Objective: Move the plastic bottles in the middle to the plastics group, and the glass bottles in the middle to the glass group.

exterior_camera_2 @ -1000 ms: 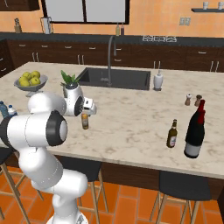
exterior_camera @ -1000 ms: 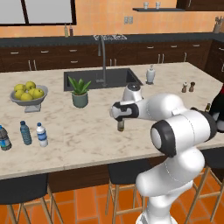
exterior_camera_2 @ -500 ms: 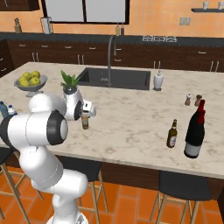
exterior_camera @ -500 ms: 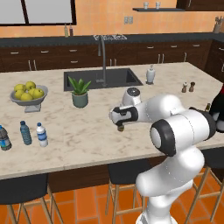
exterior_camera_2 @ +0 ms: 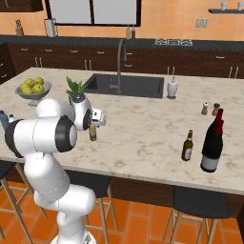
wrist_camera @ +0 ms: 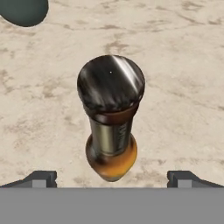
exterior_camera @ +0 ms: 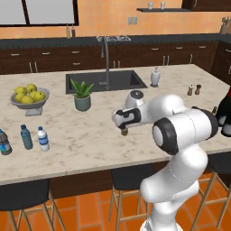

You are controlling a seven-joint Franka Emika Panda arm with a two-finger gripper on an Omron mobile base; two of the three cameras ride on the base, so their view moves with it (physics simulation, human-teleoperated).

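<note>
The gripper (wrist_camera: 112, 177) hangs directly above an amber-brown glass bottle (wrist_camera: 111, 118) that stands upright on the marble counter (exterior_camera: 90, 135), in front of the sink (exterior_camera: 104, 81). The jaws are spread wide, still short of the bottle's cap, touching nothing. A second amber bottle (exterior_camera_2: 188, 146) stands just beside the large dark red-topped bottle (exterior_camera_2: 212, 141) at the counter's right end. Three small plastic water bottles (exterior_camera: 26, 137) stand near the left edge.
</note>
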